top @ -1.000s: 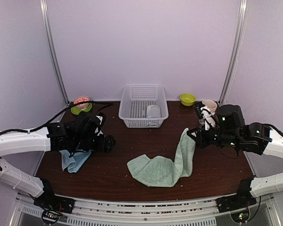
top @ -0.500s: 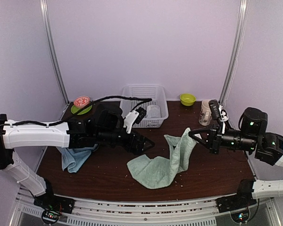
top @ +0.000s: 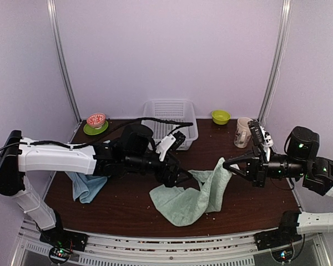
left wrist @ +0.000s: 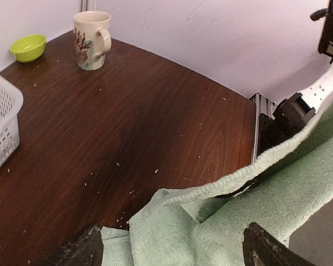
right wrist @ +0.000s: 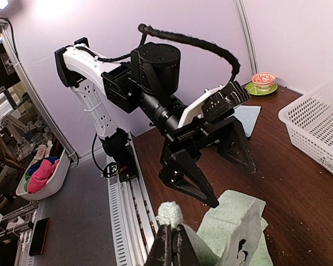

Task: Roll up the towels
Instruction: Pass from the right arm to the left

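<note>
Hanging from the right gripper, one corner of the pale green towel is pinched between jaws shut tight on a fold of its looped terry pile. From there the cloth drops in a soft, creased sweep to the dark wood-grain table, where the rest lies bunched and partly doubled over near the middle of the near edge. From the right wrist camera I can see a white patch with black marks on the raised part, just beside the closed fingers. The left gripper reaches in from the other side with its two black wedge-shaped fingers spread wide and nothing between them, poised over the towel's far left edge; whether they touch the cloth I cannot tell. I count two towels in plain sight. The second is a light blue towel, lying crumpled on the left of the table under the left arm, well apart from the green one. At the back stands one white plastic lattice basket, rectangular with rounded corners and partly hidden by the left arm. Right of it are one small lime-green bowl and one cream mug with a reddish pattern, and at the back left one green saucer holds a small pink dish. Pale crumbs speckle the tabletop.
</note>
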